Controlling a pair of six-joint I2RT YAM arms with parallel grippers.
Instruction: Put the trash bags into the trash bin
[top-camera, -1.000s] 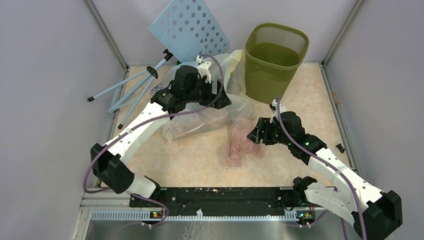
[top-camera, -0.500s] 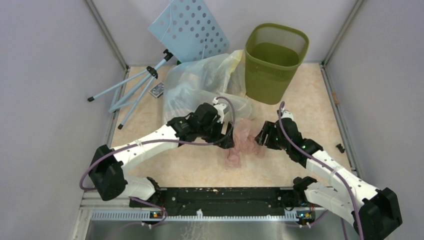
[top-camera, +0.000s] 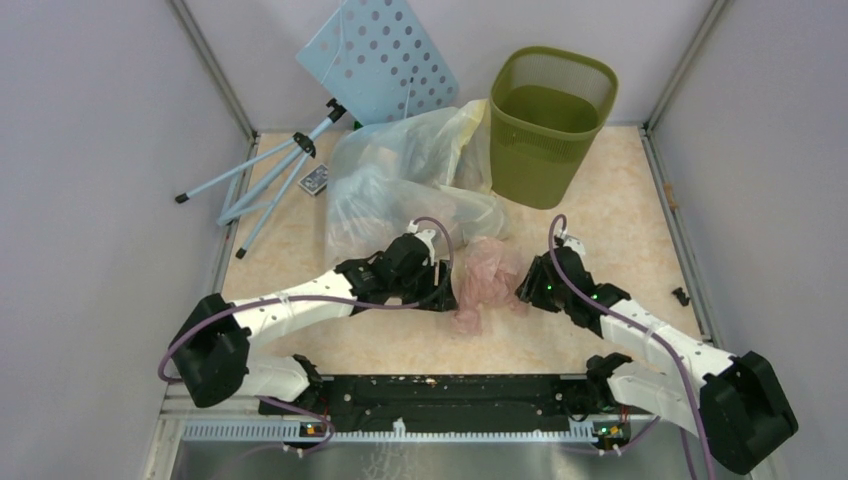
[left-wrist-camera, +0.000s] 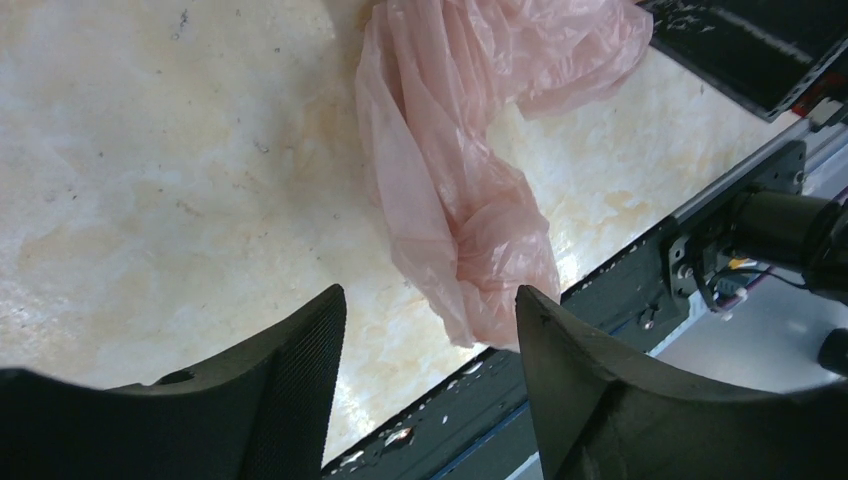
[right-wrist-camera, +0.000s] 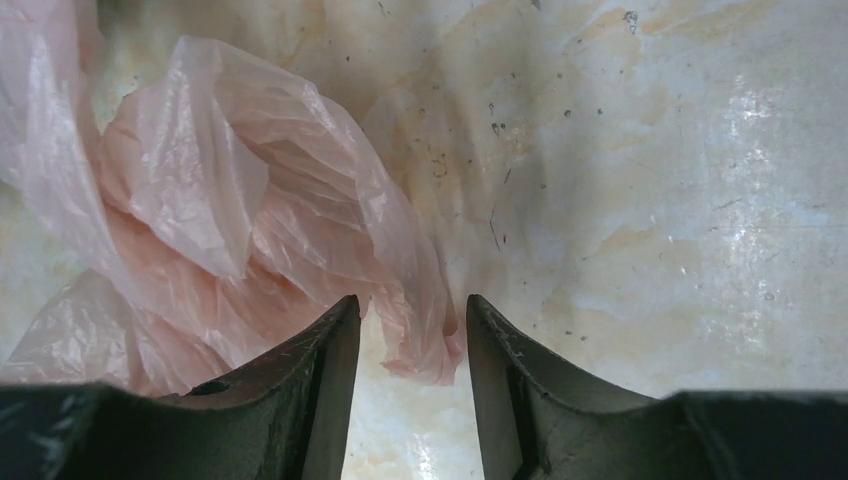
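A crumpled pale pink trash bag (top-camera: 484, 282) lies on the marble floor mid-table; it also shows in the left wrist view (left-wrist-camera: 455, 180) and the right wrist view (right-wrist-camera: 220, 210). My left gripper (top-camera: 447, 295) is open just left of it, the bag's lower end near its right finger (left-wrist-camera: 600, 400). My right gripper (top-camera: 524, 285) is open at the bag's right edge, a flap of the bag (right-wrist-camera: 420, 330) hanging between its jaws. Clear-whitish and yellowish trash bags (top-camera: 415, 175) are heaped behind. The olive-green mesh trash bin (top-camera: 548, 125) stands upright at the back right.
A blue perforated board (top-camera: 378, 58) on a pale blue tripod (top-camera: 270, 175) leans at the back left. A small grey card (top-camera: 314, 180) lies by the heap. Grey walls close in both sides. The black rail (top-camera: 440, 395) runs along the near edge.
My left arm swung from the clear bag heap down to the pink bag's left side. My right gripper slid nearer and lower, to the pink bag's right edge.
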